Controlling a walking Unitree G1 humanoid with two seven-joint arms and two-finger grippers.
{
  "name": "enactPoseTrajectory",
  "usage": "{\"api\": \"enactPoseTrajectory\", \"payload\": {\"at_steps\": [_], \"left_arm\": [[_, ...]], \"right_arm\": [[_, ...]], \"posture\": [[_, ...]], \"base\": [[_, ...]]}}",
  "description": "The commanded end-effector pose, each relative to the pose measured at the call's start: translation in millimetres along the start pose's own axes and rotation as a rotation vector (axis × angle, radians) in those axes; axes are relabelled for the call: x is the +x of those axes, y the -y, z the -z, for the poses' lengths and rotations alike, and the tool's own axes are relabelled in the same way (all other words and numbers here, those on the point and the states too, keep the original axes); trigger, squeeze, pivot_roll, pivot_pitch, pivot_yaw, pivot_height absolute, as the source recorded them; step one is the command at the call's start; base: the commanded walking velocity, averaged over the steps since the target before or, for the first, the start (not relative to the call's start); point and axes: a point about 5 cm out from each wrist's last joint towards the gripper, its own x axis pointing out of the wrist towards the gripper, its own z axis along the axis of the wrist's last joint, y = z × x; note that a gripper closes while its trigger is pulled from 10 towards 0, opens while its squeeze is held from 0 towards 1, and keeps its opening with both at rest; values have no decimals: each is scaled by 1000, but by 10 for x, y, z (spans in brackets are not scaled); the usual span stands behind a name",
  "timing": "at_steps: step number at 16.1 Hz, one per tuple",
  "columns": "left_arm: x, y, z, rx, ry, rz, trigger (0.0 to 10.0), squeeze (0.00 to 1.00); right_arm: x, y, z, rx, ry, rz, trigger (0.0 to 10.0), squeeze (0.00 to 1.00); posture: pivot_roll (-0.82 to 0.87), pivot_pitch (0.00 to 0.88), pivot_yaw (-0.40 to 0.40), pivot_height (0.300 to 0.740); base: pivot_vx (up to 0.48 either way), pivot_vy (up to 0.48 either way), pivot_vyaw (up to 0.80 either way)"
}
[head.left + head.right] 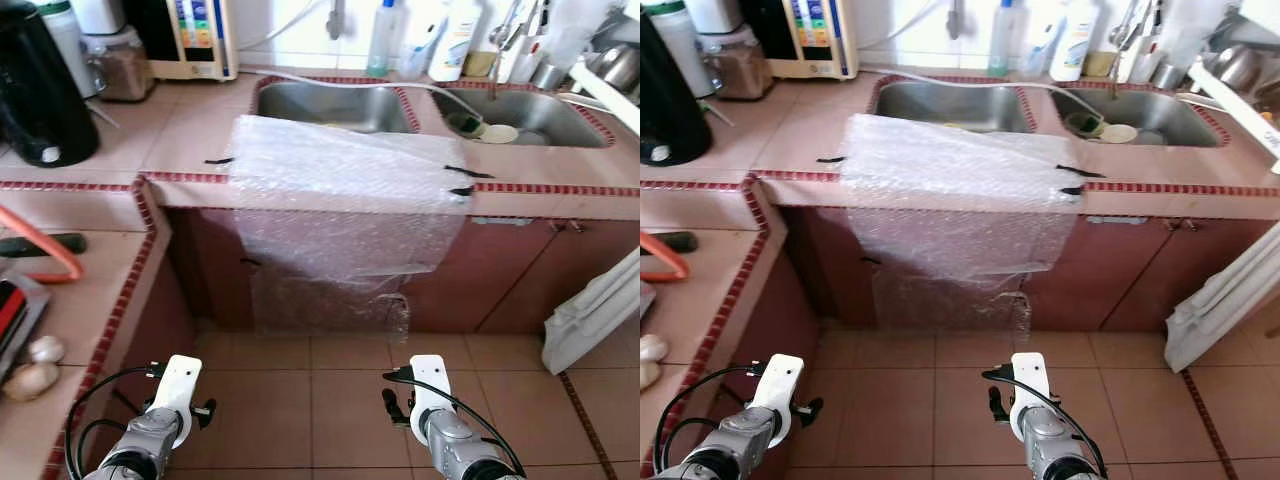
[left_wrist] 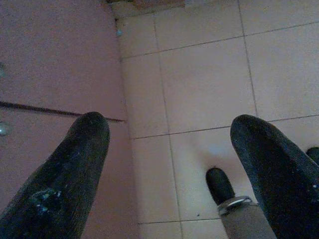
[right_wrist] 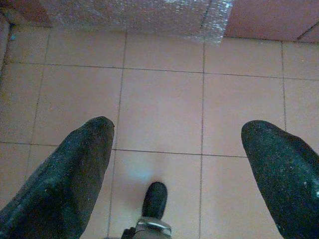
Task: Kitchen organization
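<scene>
Bubble wrap (image 1: pixel 340 200) is draping over the table (image 1: pixel 180 130) edge at centre frame, below the double sink (image 1: pixel 330 105). Left hand (image 2: pixel 169 149) and right hand (image 3: pixel 177 149) are hanging open over bare floor tiles (image 1: pixel 330 400).

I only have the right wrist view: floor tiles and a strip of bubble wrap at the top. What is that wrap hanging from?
Observer: The bubble wrap is taped over the counter edge in front of the double sink and drapes down the cabinet front.
Operator: Anything in the sink?
Observer: A pale dish lies in the right basin, beside a hose end.
Operator: Where is my left pincer?
Observer: The left pincer hangs low over the floor tiles with its fingers apart, next to the side cabinet.
Operator: What is on that side counter?
Observer: A black kettle at the corner, and an orange handle nearer you.
</scene>
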Motion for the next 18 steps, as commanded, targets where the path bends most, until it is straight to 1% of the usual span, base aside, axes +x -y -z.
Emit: {"api": "enactPoseTrajectory", "payload": {"at_steps": [1, 15, 16, 18], "left_arm": [[3, 41, 15, -6, -8, 18, 10000, 0], [3, 45, 25, -13, -12, 19, 10000, 0], [3, 41, 25, -18, -11, 18, 10000, 0], [2, 32, 26, -16, -10, 15, 10000, 0]], "right_arm": [[-3, 55, 7, -5, -7, 14, 10000, 0], [-4, 72, 8, 1, -7, 25, 10000, 0], [-4, 72, 8, 1, -7, 25, 10000, 0], [-4, 72, 9, 4, -7, 29, 10000, 0]], "posture": [[-40, 0, -11, 740], [-47, 0, -8, 740], [-49, 0, -6, 740], [-51, 0, -5, 740]], "base": [[0, -469, 0], [0, -475, 0], [0, -326, 0], [0, 0, 0]]}}
